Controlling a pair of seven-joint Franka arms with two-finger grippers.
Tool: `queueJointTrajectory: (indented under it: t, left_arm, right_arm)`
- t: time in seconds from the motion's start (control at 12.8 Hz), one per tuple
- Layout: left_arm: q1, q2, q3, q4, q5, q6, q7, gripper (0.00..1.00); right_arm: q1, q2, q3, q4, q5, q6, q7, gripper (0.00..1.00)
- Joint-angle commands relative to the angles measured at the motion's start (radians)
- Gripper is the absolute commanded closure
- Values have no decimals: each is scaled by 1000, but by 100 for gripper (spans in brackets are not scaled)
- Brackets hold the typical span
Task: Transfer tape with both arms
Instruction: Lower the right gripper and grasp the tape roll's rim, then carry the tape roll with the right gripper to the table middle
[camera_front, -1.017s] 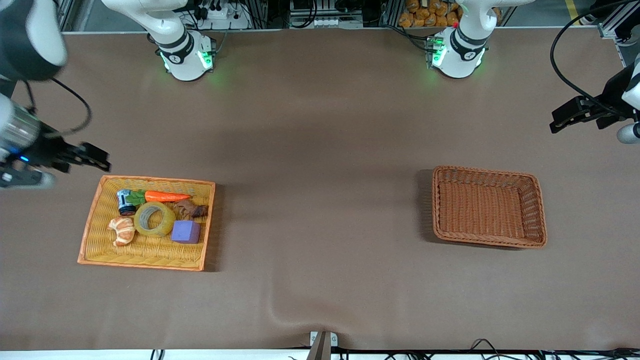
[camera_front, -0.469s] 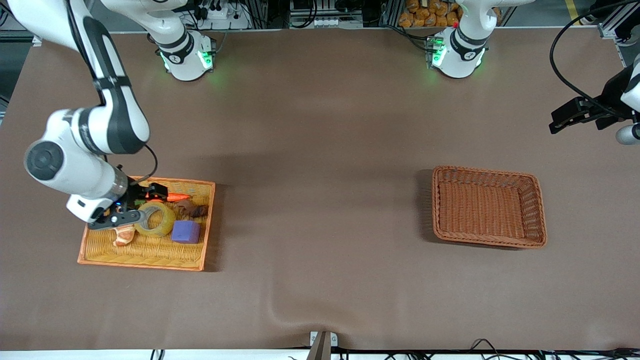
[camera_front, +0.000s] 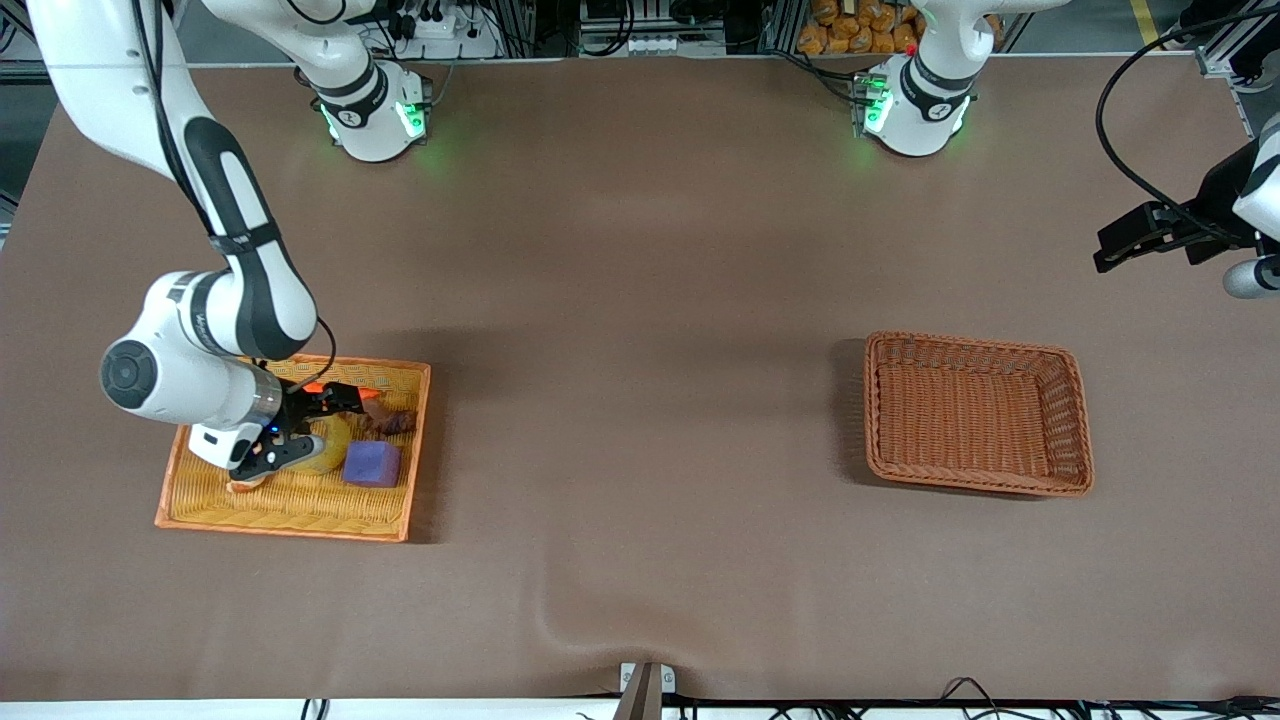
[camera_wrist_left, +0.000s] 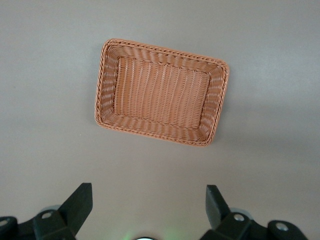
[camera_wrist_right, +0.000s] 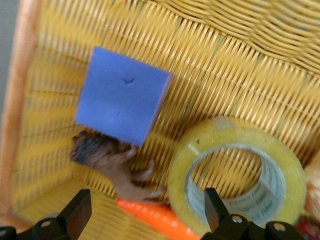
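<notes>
Hovering released over the woven yellow basket (camera_front: 290, 510), right gripper (camera_front: 300, 430) above glossy ring-shaped tape (camera_wrist_right: 237, 170), left gripper (camera_wrist_left: 145, 210) released, waiting

A high front camera overlooks the table (camera_front: 640, 300); wrist cameras look down, the right's much closer.

The brown table (camera_front: 640, 300) carries a yellow basket (camera_front: 290, 515) and a brown basket (camera_front: 975, 480).

Robot lab: bolted arms (camera_front: 905, 90), cabling.
</notes>
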Motion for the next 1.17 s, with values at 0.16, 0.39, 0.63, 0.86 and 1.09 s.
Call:
queueJointTrajectory:
  t: [0.16, 0.39, 0.63, 0.86, 1.09]
  left_arm:
    - [3, 3, 0, 7, -6, 2, 21, 0]
    - [3, 7, 0, 7, -4, 3, 21, 0]
    - [5, 7, 0, 7, -4, 3, 21, 0]
    - [5, 9, 0, 7, -4, 3, 21, 0]
    - [5, 9, 0, 6, -4, 3, 21, 0]
  right_arm:
    - [-14, 56, 1, 8, -73, 76, -11, 10]
    - [-15, 65, 3, 10, -73, 74, -10, 52]
    - [-11, 59, 1, 19, -73, 62, -7, 100]
    - [-6, -11, -9, 101, -77, -89, 2, 100]
    - [3, -79, -16, 294, -79, -385, 53, 100]
